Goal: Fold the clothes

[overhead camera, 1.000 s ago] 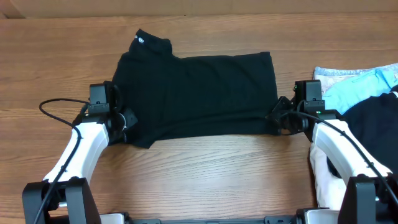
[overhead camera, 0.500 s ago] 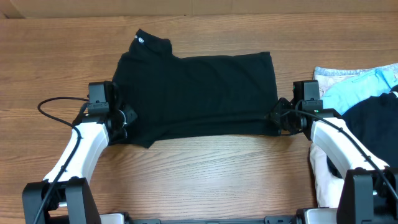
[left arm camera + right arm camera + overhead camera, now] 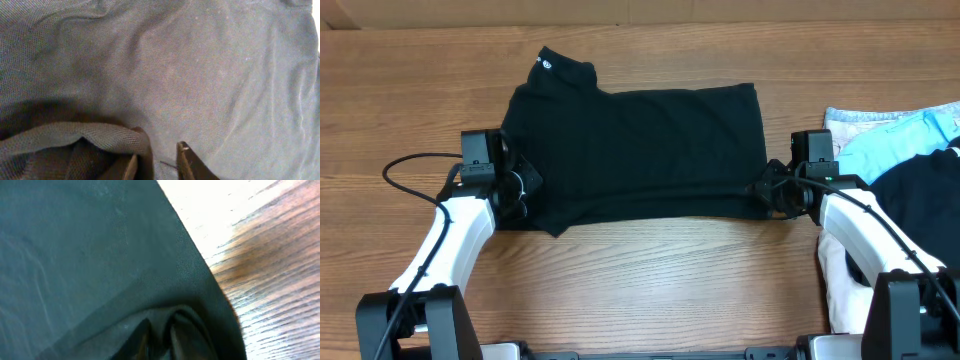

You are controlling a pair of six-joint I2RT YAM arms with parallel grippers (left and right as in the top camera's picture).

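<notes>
A black T-shirt (image 3: 640,150) lies spread flat on the wooden table (image 3: 670,270), stretched between the 2 grippers, with a small white neck label (image 3: 546,66) at the corner far beyond the left fingers.

The left gripper (image 3: 525,185) sits at the shirt's edge. In its wrist view, its 2 fingers (image 3: 186,160) stand only narrowly apart. A raised fold of the knit (image 3: 90,137) leans against one of them, and a thin gap shows between that fold and the other. Ahead of the fingertips the cloth runs on smooth.

The right gripper (image 3: 765,190) meets the opposite edge of the shirt, near its lower corner. Its wrist view shows a small hump of dark fabric (image 3: 175,325) bunched right at the fingertips, but I cannot tell whether the fingers are pinching it or merely resting in it. The shirt's straight edge runs away from those fingers, with bare wood just outside it.

Out past the right fingers, away from the shirt, a light-blue garment (image 3: 890,140) and another rumpled black garment (image 3: 920,200) lie heaped together.
</notes>
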